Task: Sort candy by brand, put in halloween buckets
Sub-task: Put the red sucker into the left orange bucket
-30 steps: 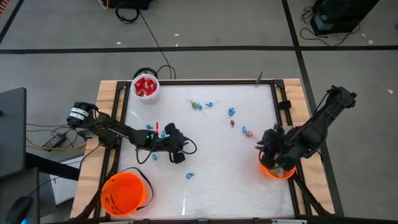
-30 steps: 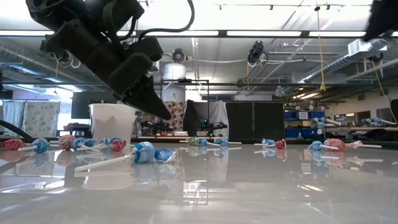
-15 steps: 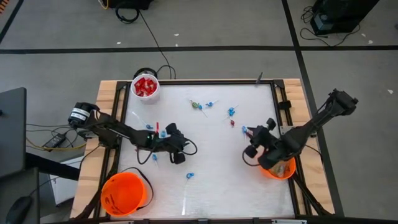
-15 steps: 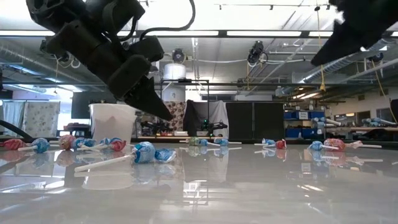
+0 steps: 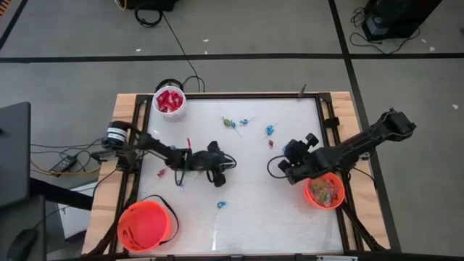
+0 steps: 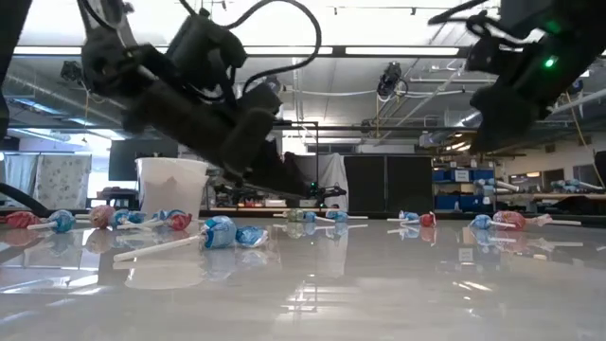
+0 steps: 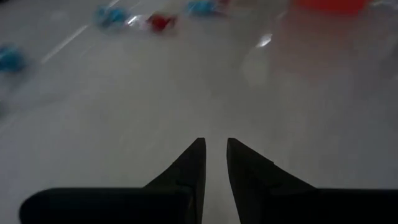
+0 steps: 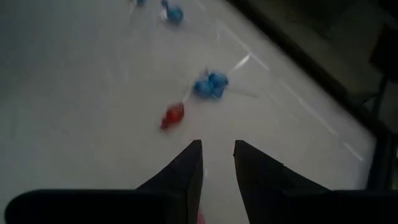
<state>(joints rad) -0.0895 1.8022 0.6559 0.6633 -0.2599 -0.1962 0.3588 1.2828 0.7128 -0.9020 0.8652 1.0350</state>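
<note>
The white tabletop (image 5: 246, 210) in its wooden frame carries everything. On it, at the near left corner, stands a large orange bucket (image 5: 145, 225) with a black handle; a second orange bucket (image 5: 325, 193) sits at the right edge with mixed wrapped sweets inside, and a small white pail (image 5: 169, 101) at the far left corner is full of red packets. The left arm reaches in from the left edge, its left tool (image 5: 220, 176) low over the middle of the tabletop, clear of the candy; in its wrist view the two dark fingers (image 7: 191, 168) stand a narrow gap apart with nothing between them. The right arm stretches from the right edge, its right tool (image 5: 285, 167) just left of the right bucket, fingers (image 8: 186, 171) likewise slightly parted and holding nothing. Just ahead of it lie a red lollipop (image 8: 171, 116) and a blue lollipop (image 8: 210, 84). More lollipops are scattered: a cluster toward the far side (image 5: 233, 122), some near the left arm (image 5: 177, 151), one blue one alone nearer the front (image 5: 221, 205).
</note>
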